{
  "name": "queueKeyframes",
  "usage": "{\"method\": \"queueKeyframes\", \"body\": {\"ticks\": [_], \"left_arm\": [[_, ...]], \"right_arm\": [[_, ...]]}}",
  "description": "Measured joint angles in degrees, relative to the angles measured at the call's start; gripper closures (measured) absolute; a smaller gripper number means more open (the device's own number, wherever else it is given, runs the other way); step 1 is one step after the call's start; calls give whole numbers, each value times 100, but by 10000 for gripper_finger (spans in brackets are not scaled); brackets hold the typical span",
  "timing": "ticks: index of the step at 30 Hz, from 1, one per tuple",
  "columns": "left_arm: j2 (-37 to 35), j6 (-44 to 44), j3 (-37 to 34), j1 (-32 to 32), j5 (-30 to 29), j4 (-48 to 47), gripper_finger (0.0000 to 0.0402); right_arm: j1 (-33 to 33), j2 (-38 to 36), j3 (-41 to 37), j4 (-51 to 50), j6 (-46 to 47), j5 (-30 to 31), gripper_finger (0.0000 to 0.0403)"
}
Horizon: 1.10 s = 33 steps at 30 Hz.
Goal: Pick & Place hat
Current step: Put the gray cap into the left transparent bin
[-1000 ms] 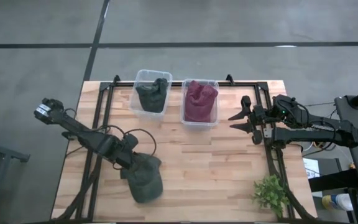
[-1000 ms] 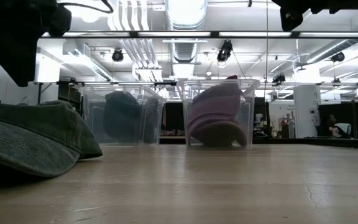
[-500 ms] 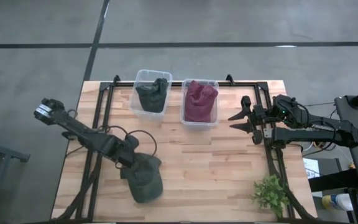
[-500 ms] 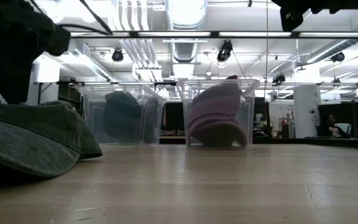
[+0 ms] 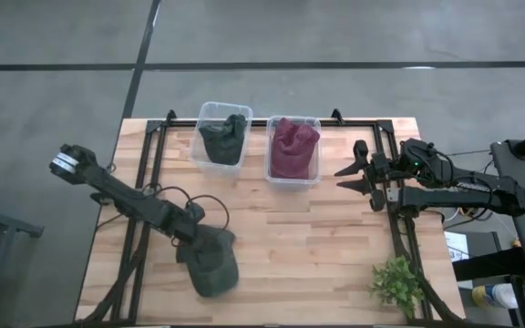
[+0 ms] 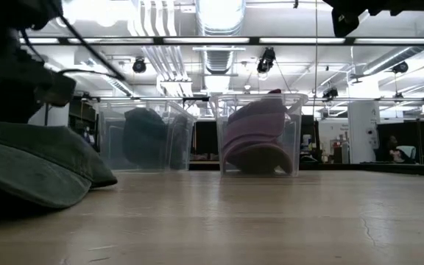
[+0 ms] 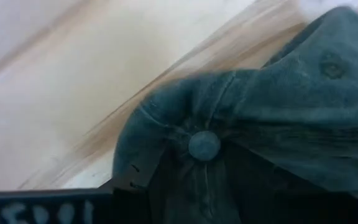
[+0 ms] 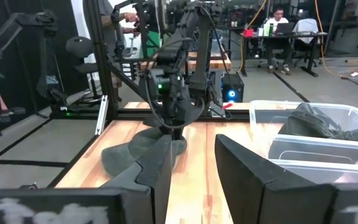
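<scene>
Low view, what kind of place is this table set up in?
Probably a robotics lab or workshop. Exposed ceiling ducts run overhead, a desk with seated people stands across the room, and the wooden table holds clear bins and a plant.

The left claw [image 5: 197,239] sits over the green hat [image 5: 211,264] near the surface's front edge, its fingertips hidden from above. The low view cuts the hat [image 6: 32,162] off at the picture's edge. The left wrist view is blurred, showing the hat's crown with its button [image 7: 204,145] and bare table beside it.
</scene>
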Motion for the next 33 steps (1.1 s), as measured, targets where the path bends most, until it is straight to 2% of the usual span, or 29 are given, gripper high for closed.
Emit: {"method": "queueKeyframes", "body": {"ticks": [4, 10, 13, 18, 20, 25, 33], "left_arm": [[-12, -17, -400, 2, 202, 391, 252], [-15, -56, -766, 2, 484, 458, 262], [-15, -79, -815, 15, 515, 491, 295], [-10, -164, -799, 14, 413, 467, 376], [-7, -163, -753, 15, 352, 465, 376], [-67, -91, -354, 15, 306, 65, 376], [-238, 212, 1203, 26, -325, -2255, 380]], "right_arm": [[1, 0, 0, 17, 19, 0, 286], [-1, 0, 0, 175, 38, 2, 278], [-1, 0, 0, 207, 39, 4, 274], [-1, 0, 0, 219, 39, 7, 274], [-1, 0, 0, 222, 38, 7, 277], [-1, 0, 0, 231, 38, 7, 284], [-3, 0, 0, 233, 31, 6, 284]]}}
